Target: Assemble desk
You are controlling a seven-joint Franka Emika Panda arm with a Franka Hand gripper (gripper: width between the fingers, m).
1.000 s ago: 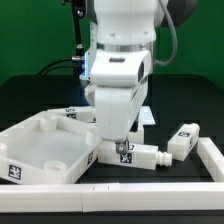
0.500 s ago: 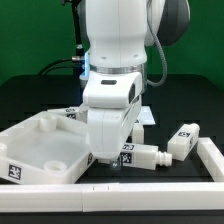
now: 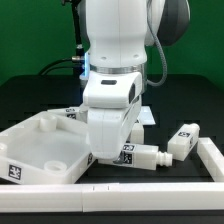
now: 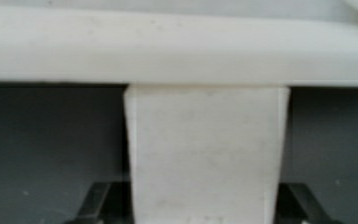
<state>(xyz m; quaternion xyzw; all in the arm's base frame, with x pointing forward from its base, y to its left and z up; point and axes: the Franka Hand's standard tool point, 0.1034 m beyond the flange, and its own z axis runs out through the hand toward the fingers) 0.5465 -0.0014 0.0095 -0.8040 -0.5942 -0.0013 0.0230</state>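
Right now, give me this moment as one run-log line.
gripper: down astride blocky white tagged plastic leg, lying flat | grip: unconfirmed | white rimmed tray-like desk top: alongside

Bright, even light — blurry wrist view

DESK STILL IN PIECES: Your desk top, a white rimmed tray with round corner sockets and a black-and-white tag on its near wall, lies hollow side up at the exterior view's left. Just beside its right corner, the front leg lies on its side. It is blocky and white, with its tag facing up and a narrower stub pointing to the exterior view's right. The wrist view shows the front leg as a plain white bar. A second leg lies farther right, well apart from the top. A third tagged piece shows partly behind.
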